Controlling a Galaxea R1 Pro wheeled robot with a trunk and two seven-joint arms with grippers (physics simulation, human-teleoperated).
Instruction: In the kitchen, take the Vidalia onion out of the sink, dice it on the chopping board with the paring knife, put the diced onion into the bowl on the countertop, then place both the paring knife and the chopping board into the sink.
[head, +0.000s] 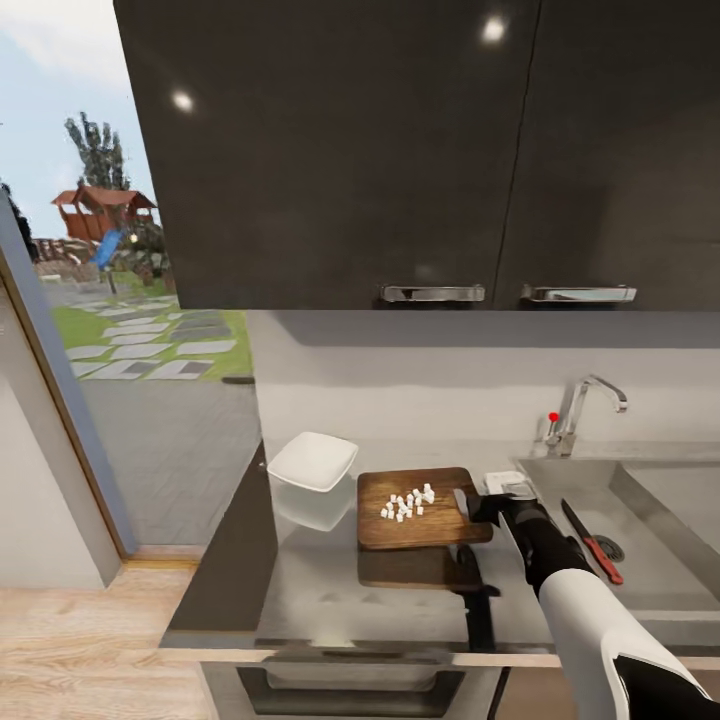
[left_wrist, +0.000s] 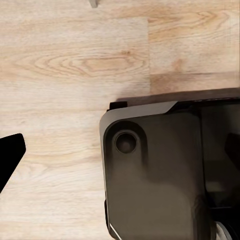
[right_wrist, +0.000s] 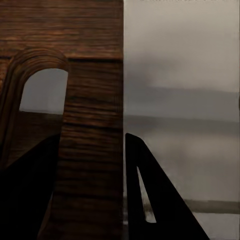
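- Nearest in the head view, the right arm (head: 590, 620) reaches from the lower right up toward the middle of the table (head: 330, 590), a grey glossy top over cabinet fronts.
- The right gripper (head: 475, 505) sits at the right end of the chopping board (head: 420, 508), where the slot handle is.
- In the right wrist view the board's handle end (right_wrist: 92, 130) runs between the two dark fingers (right_wrist: 155, 200), one through the slot side and one outside the board's edge; they hold the board's end strip in a narrow grip.
- The board appears lifted a little off the table: its reflection or shadow lies just nearer on the glossy top.
- The diced onion (head: 408, 504), a cluster of tiny white cubes, lies on the middle of the board.
- The bowl (head: 313, 462), white with a squarish rim, stands just left of the board and slightly farther back.
- To the right, the sink (head: 650, 500) holds the paring knife (head: 592, 541), red handle toward the near side, blade pointing far, beside the round drain.
- The faucet (head: 585, 410) with its red dot rises at the sink's far edge.
- Dark wall cabinets (head: 420, 150) hang above.
- The left wrist view looks down on a wooden floor (left_wrist: 65, 75) and the robot's dark base (left_wrist: 165, 175); one dark finger tip (left_wrist: 10, 155) shows at the edge, and I cannot tell how wide the left fingers stand.
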